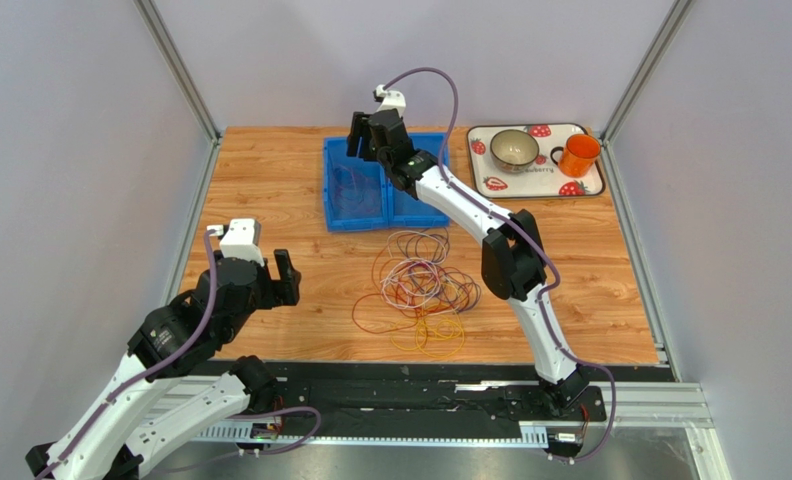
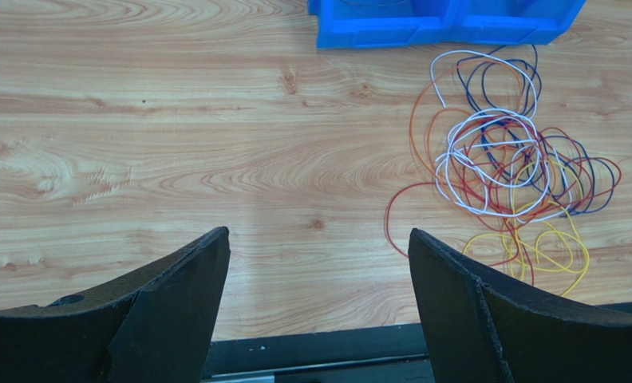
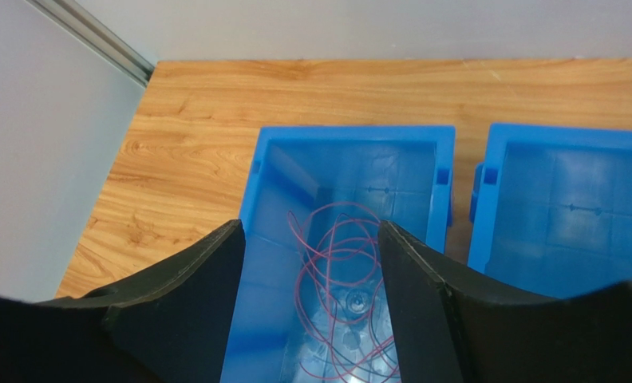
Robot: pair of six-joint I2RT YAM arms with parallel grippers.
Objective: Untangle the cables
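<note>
Your right claw (image 3: pixel 311 233) hangs parted and empty over the left blue bin (image 3: pixel 351 134); its fingers hide part of the red cable (image 3: pixel 335 263) lying inside.
Your right arm (image 1: pixel 510 260) stretches far forward; your left arm (image 1: pixel 170 340) sits folded low, left claw (image 2: pixel 319 239) spread wide, gripping nothing, above the surface (image 2: pixel 175 159); the tangled cables (image 2: pixel 503 167) lie mid-surface, just before that bin.

The red cable (image 3: pixel 335 249) in a blue bin (image 3: pixel 351 134) is cut off by the right wrist view's lower edge.
</note>
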